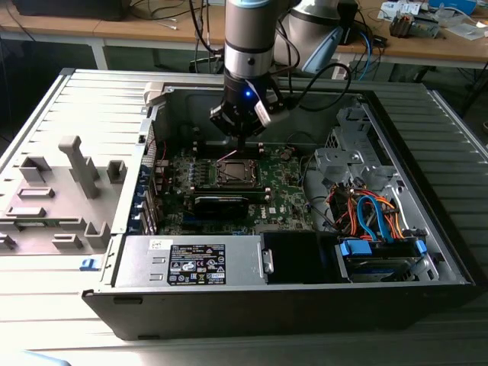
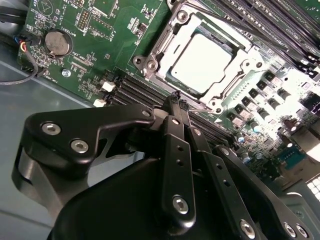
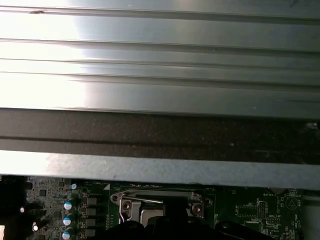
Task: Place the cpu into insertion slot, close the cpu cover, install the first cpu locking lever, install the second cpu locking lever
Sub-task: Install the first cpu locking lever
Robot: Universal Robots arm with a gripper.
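An open computer case is being shown lying on its side in the exterior view, with the green motherboard exposed on its floor. The gripper is being held just above the far edge of the insertion slot, near the middle of the board and toward the case's far wall. In the second wrist view the gripper is seen with its two black fingers pressed together at the tips, nothing being held between them; the jaws are clenched on themselves, the tips sitting at the edge of the socket frame.

The cpu is being seen seated in the insertion slot, its pale silvery face turned upward. The cpu cover is lying down flat around the chip, framing it on all sides. A thin metal lever is being seen running along one side of the socket; whether it is latched cannot be told. A round coin battery is sitting on the board well apart from the socket.

In the first wrist view the socket's metal frame is being shown beneath the grey edge of the case wall.

At the case's near edge, in the exterior view, the grey power supply is lying, and a bundle of blue and orange cables is gathered toward the exterior view's right.
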